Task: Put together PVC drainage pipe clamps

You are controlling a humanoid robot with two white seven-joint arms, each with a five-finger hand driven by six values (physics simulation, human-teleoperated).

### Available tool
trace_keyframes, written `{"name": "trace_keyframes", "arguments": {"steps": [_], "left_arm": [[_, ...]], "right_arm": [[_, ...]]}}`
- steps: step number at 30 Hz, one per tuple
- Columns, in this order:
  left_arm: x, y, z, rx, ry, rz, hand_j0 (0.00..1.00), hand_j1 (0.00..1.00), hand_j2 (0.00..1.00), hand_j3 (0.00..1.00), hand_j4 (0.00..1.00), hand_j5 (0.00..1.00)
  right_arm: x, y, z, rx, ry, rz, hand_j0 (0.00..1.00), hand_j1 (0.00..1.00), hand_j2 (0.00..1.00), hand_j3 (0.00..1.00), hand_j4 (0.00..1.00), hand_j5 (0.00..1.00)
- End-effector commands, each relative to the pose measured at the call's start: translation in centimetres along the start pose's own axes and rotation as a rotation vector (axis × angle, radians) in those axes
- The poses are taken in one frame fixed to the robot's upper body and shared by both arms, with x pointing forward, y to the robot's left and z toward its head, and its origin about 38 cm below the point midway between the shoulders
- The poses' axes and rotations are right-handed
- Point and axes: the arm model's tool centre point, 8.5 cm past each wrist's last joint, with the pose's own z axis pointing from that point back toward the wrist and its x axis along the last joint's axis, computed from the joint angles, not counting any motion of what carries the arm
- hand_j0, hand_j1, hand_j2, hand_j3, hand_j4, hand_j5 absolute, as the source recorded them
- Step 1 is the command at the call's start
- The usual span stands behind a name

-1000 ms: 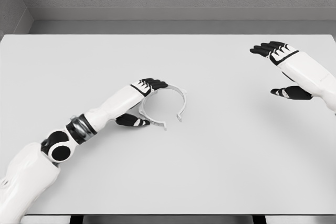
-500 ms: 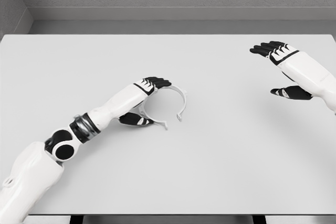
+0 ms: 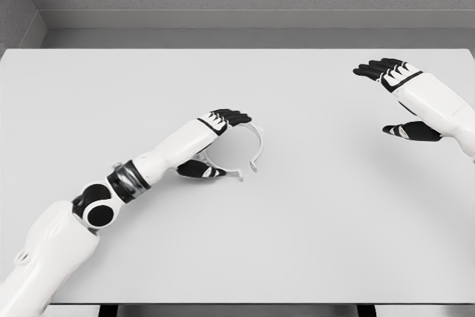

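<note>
Left robot hand (image 3: 215, 142) sits over the pipe clamp (image 3: 245, 150), straddling the ring's left side. Black fingers (image 3: 231, 117) reach across the top of the arc, thumb (image 3: 197, 169) lies low beside the lower leg of the ring. Hand is narrow-ish, cupped around the ring wall, but I can't tell if the pads are actually pressing it. Calling it a closing grasp, not a confirmed hold.

Clamp lies flat on the bench (image 3: 312, 228), left of centre, a thin white C-ring with its gap facing toward me and slightly right. Small tabs show at the two open ends. My hand hides its left portion.

Why this pose: flat thin ring gives nothing to pinch from above, so I come in from the side, fingers over the outer wall and thumb on the near side, to trap the band between them. My guess is the open ends are left clear on purpose so a mating part can go in there.

Right robot hand (image 3: 397, 98) hovers above the bench at the far right, well apart from the clamp, fingers spread, thumb down, holding nothing. Reads as parked and ready to support.

No pipe or second clamp half visible on the bench, so assembly looks early: grasp stage only. Risk: ring skates on the smooth surface if the thumb pushes before the fingers seat.
</note>
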Motion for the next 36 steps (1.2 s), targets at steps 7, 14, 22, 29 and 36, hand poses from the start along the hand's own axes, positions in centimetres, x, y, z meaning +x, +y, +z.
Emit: {"name": "trace_keyframes", "arguments": {"steps": [7, 14, 22, 29, 36], "left_arm": [[0.5, -0.3, -0.5, 0.004, -0.012, -0.001, 1.00, 1.00, 1.00, 1.00, 1.00, 1.00], [0.4, -0.2, -0.1, 0.005, -0.007, -0.001, 1.00, 1.00, 1.00, 1.00, 1.00, 1.00], [0.6, 2.2, 1.8, 0.029, -0.010, -0.050, 1.00, 1.00, 1.00, 1.00, 1.00, 1.00], [-2.8, 4.2, 3.9, 0.042, 0.097, -0.079, 1.00, 1.00, 1.00, 1.00, 1.00, 1.00], [-4.1, 3.3, 3.6, 0.029, 0.133, -0.052, 1.00, 1.00, 1.00, 1.00, 1.00, 1.00]], "right_arm": [[0.0, -0.1, 0.0, -0.005, -0.001, -0.006, 1.00, 1.00, 1.00, 1.00, 1.00, 1.00], [0.0, -0.1, 0.0, -0.004, 0.000, -0.006, 1.00, 1.00, 1.00, 1.00, 1.00, 1.00], [0.0, -0.1, 0.0, -0.005, -0.001, -0.006, 1.00, 1.00, 1.00, 1.00, 1.00, 1.00], [0.0, -0.1, 0.0, -0.004, -0.001, -0.005, 1.00, 1.00, 1.00, 1.00, 1.00, 1.00], [0.0, -0.1, 0.0, -0.005, -0.001, -0.006, 1.00, 1.00, 1.00, 1.00, 1.00, 1.00]]}}
